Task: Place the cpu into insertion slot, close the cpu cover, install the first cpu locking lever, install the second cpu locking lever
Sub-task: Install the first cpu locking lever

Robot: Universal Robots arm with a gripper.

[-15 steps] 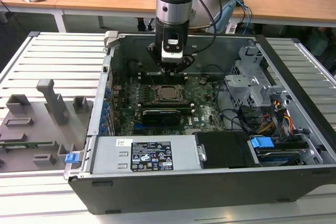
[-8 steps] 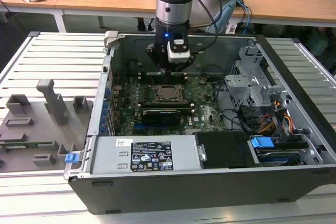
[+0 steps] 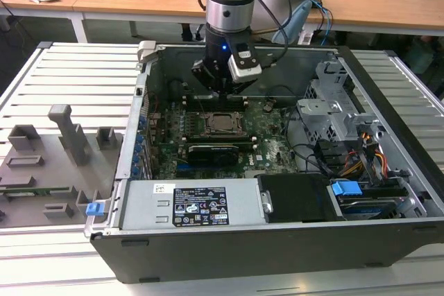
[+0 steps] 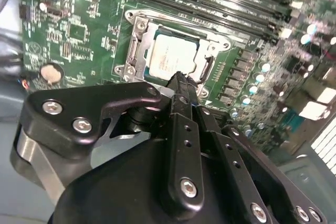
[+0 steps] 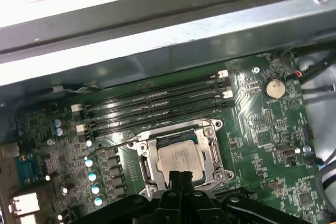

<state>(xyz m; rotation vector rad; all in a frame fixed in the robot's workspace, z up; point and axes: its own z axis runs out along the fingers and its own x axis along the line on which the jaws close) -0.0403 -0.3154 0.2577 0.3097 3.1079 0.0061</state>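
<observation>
The cpu [image 5: 180, 157] is seated in the insertion slot [image 5: 176, 139], framed by the cpu cover [image 5: 214, 150]. The fingers [image 4: 181, 85] are held just above it, apparently pressed together, with nothing gripped.

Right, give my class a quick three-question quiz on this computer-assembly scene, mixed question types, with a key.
1. True or false: the cpu lies in the insertion slot.
2. The pincer is nearest to: A) a blue drive clip, B) the cpu cover, C) a coin cell.
3. Fill in: the circuit board around the slot is coloured ___.
Key: 1 true; 2 B; 3 green.
</observation>
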